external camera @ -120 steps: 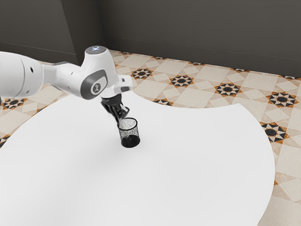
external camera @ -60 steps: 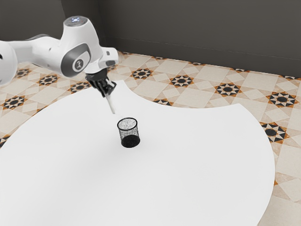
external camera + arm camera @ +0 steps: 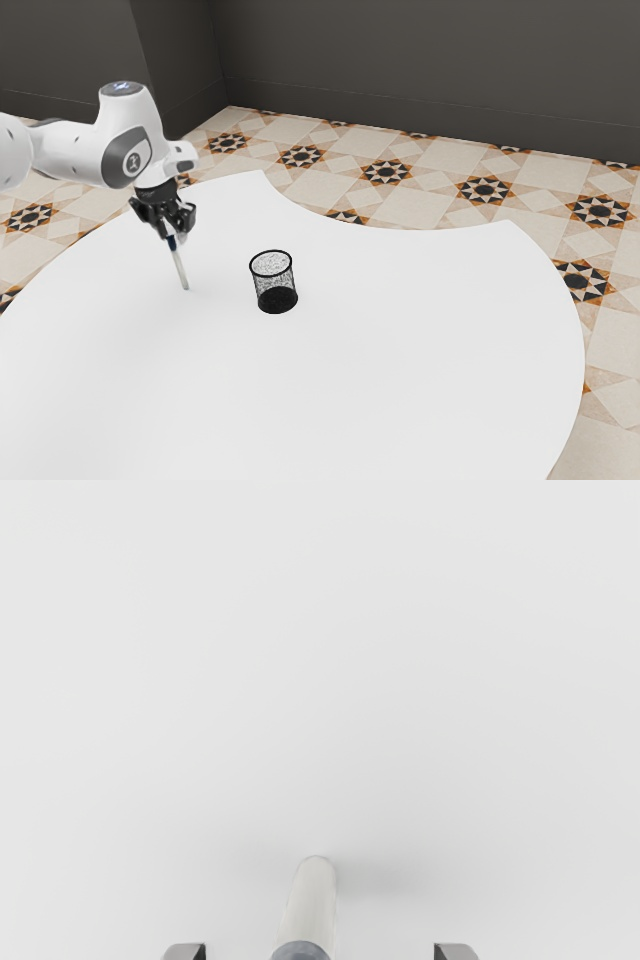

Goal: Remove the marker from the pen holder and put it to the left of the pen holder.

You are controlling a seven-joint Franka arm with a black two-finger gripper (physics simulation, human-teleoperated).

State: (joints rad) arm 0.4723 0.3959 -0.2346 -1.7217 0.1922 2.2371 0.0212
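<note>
My gripper (image 3: 174, 228) is on the exterior view's left side of the black mesh pen holder (image 3: 275, 285), low over the table. In the wrist view, the fingertips of the gripper (image 3: 319, 953) stand wide apart, one on each side of the marker, with gaps between. The white marker (image 3: 179, 268) with a dark blue part is outside the holder, steep and slightly tilted, its upper part between the open fingers. Its lower end is at or just above the tabletop; contact is unclear. The wrist view shows the marker (image 3: 312, 905) from above. The holder stands upright.
The white table (image 3: 380, 350) has a curved edge, its far side cut inward behind the pen holder. Patterned floor tiles (image 3: 485, 190) and a dark wall (image 3: 430, 70) lie beyond it.
My hand rose from over the pen holder with the marker, moved toward the exterior view's left, and came down near the table. The fingers have opened around the marker. The holder has stayed put.
</note>
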